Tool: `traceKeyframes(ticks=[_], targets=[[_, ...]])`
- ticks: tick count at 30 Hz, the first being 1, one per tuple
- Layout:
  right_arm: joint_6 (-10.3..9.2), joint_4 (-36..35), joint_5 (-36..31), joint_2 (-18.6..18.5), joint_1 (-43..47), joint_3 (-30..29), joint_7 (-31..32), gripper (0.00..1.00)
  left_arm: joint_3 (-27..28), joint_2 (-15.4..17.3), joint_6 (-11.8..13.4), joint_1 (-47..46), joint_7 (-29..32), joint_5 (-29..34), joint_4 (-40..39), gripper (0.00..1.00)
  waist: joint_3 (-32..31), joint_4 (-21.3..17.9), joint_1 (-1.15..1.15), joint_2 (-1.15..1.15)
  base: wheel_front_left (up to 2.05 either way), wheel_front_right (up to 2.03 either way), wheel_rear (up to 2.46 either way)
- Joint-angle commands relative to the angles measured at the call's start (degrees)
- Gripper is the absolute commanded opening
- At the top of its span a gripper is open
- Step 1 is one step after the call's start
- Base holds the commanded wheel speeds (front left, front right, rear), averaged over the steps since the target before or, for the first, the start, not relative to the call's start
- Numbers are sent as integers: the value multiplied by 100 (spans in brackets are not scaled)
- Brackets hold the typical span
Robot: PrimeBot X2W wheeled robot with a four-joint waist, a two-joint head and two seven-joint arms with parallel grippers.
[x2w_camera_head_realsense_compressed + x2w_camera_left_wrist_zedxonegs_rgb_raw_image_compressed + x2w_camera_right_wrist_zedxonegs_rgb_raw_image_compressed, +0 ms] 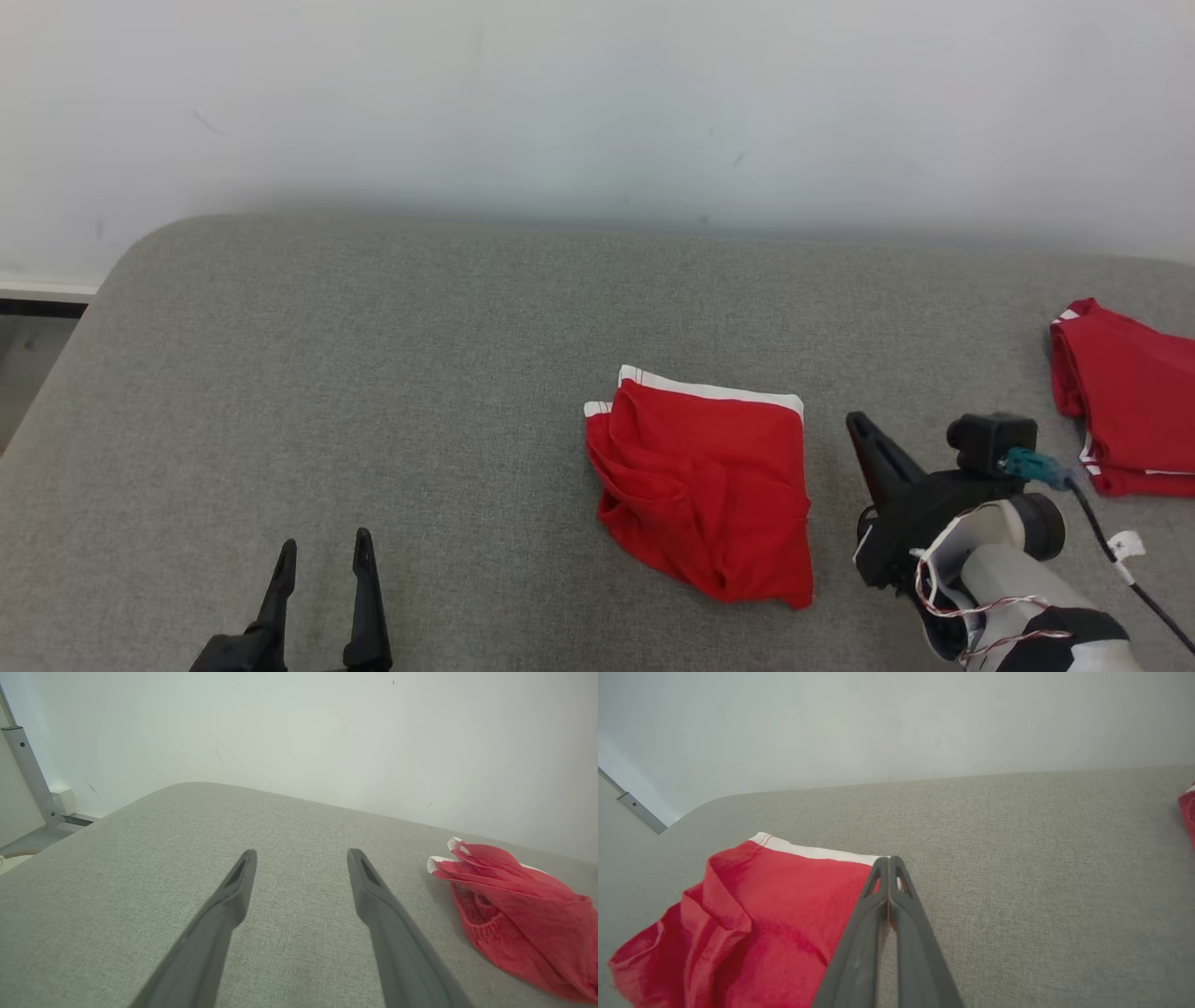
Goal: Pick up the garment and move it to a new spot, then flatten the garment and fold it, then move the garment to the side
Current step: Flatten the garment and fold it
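The garment [700,485] is a red piece with a white waistband, folded into a rough square on the grey padded surface [373,373]. My right gripper [854,422] hovers just right of its right edge, fingers shut with nothing between them. In the right wrist view the shut tips [888,858] line up with the garment's [761,905] white-banded corner. My left gripper [325,541] is open at the lower left, well clear of the cloth. In the left wrist view its fingers [302,854] stand wide apart over bare fabric, with the garment [514,905] off to the right.
A second red garment [1130,411] lies folded at the surface's right edge, also seen at the far right of the right wrist view [1188,812]. A pale wall runs behind the surface. The surface's rounded left corner drops to the floor [28,355].
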Motion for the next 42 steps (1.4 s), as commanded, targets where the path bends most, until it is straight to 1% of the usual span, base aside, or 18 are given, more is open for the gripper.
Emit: traceKeyframes(ticks=[1,4,9,15,20,25,29,32,34,37,39,41,42], targets=[[-14,18,-110,66,86,7,-40,0,8,-1,15,-24,-12,29,-18,100,68,43,0,0,0,0,0],[-14,139,-405,173,126,-26,-74,0,4,4,-4,-110,-12,52,-51,100,155,98,0,0,0,0,0],[-14,68,-789,485,260,-457,-79,0,37,12,-32,-170,-12,86,-59,100,290,152,0,0,0,0,0],[-14,145,-1428,805,382,-671,-81,0,19,-17,-46,-275,-13,131,-70,100,376,332,0,0,0,0,0],[-14,167,-1655,1091,522,-797,-81,0,38,-12,-44,-233,-12,171,-64,100,376,461,0,0,0,0,0],[-14,-11,-1797,1350,656,-637,-81,0,57,15,-79,-247,-12,178,-20,100,372,536,0,0,0,0,0],[-14,-316,-1791,1471,881,-255,-71,0,62,4,-94,-274,-12,176,24,100,338,586,0,0,0,0,0],[-14,-354,-1737,1510,1056,114,-72,0,45,-17,-82,-242,-13,188,39,100,289,600,0,0,0,0,0],[-14,-383,-1667,1523,1072,256,-72,0,61,-15,-76,-197,-12,182,46,100,253,581,0,0,0,0,0],[-14,-482,-1534,1530,1113,273,-71,0,84,4,-71,-141,-12,177,37,100,214,533,0,0,0,0,0],[-14,-615,-1487,1522,1096,148,-71,0,110,34,-73,-90,-12,185,24,100,175,464,0,0,0,0,0],[-14,-804,-1516,1524,1086,-115,-71,36,138,61,-97,-95,-13,175,14,100,146,388,0,0,0,0,0],[-14,-905,-1550,1525,1115,-230,-71,76,142,62,-98,-73,-12,173,15,100,128,344,0,0,0,0,0]])
